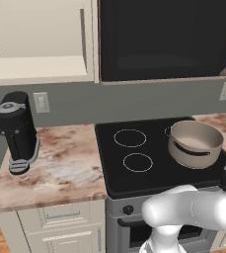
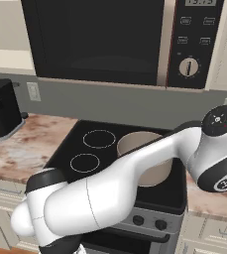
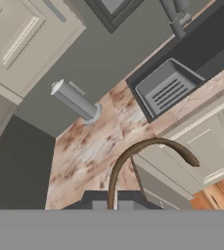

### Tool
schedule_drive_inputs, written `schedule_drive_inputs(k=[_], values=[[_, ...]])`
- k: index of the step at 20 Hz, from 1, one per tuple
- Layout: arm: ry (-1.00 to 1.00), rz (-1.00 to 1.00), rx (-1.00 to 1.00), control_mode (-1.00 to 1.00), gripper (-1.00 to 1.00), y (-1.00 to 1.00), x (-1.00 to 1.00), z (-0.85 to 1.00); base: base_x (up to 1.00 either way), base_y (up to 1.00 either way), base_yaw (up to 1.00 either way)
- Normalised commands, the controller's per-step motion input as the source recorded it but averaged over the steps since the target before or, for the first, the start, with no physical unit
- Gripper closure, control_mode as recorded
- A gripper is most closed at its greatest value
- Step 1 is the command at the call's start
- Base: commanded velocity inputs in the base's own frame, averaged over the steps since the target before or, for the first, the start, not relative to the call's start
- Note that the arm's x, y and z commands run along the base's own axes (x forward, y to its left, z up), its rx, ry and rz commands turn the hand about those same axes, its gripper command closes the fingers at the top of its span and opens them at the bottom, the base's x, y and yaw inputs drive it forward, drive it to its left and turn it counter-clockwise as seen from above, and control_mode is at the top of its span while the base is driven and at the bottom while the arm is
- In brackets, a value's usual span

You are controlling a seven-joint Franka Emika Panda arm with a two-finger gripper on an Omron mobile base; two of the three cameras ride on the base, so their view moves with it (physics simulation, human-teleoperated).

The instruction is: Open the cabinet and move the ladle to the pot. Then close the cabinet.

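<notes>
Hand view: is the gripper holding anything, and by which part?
Yes: the gripper is shut on the ladle, holding the near end of its thin, curved brown handle.

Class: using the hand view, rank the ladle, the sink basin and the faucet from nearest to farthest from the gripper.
1. The ladle: its brown handle rises from between the tips of the shut gripper.
2. The sink basin: upper right, set in the counter.
3. The faucet: behind the basin, at the top edge.
</notes>
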Motion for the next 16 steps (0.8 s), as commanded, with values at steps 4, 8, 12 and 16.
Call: schedule_drive_inputs(k=[4, 8, 12, 16], values=[[0.0, 0.0, 0.0, 1.0, 1.0, 0.0, 0.0, 0.0, 0.32, -0.17, 0.03], [0.0, 0.0, 0.0, 1.0, 1.0, 0.0, 0.0, 0.0, 0.88, 0.0, 0.0], [0.0, 0.0, 0.0, 1.0, 1.0, 0.0, 0.0, 0.0, 1.0, 0.03, 0.0], [0.0, 0.0, 0.0, 1.0, 1.0, 0.0, 0.0, 0.0, 0.66, 0.08, 0.0]])
